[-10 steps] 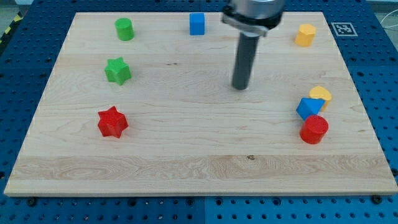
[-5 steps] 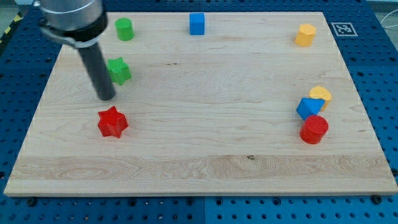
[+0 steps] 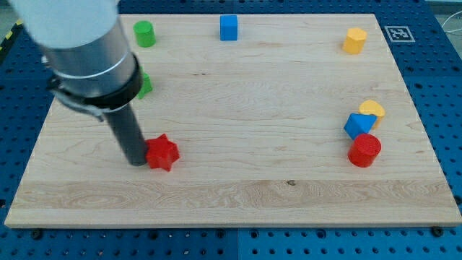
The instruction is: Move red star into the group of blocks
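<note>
The red star lies on the wooden board, left of centre. My tip rests against the star's left side. At the view's right a group of blocks sits close together: a yellow block, a blue block and a red cylinder. The star is far to the left of that group.
A green cylinder and a blue cube sit near the view's top. A yellow block is at the top right. A green block is mostly hidden behind the arm.
The rod swept from the board's middle to the left, came down beside the red star and pushed it a little to the right.
</note>
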Controlling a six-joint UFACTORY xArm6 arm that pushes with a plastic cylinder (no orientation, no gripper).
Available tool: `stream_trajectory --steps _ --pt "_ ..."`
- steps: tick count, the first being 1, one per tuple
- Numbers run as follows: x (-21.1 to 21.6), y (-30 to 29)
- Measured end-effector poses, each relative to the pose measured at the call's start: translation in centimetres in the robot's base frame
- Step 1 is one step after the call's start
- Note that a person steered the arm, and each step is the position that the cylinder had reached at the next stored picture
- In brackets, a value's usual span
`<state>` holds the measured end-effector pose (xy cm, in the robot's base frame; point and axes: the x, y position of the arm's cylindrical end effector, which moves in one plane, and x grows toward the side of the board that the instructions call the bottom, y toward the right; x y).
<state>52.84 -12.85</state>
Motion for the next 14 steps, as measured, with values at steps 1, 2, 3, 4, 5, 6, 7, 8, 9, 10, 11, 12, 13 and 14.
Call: stream_trajectory --steps 1,2,3,4,5,6,7,8,9,10,11,12,13,14 --pt "-0.5 3.2" --pt "0.1 6.4" --pt "0.1 9.6" --pt "0.8 12.7" --pt "1.5 16.2" --pt "1.9 19.0" --pt "2.0 21.0" --pt "2.5 20.8" --pt "5.1 20.1" --pt "7.5 18.4" --pt "6.3 16.6" --pt "3.6 15.2" --pt "2.4 15.7" --pt "1.5 19.7"
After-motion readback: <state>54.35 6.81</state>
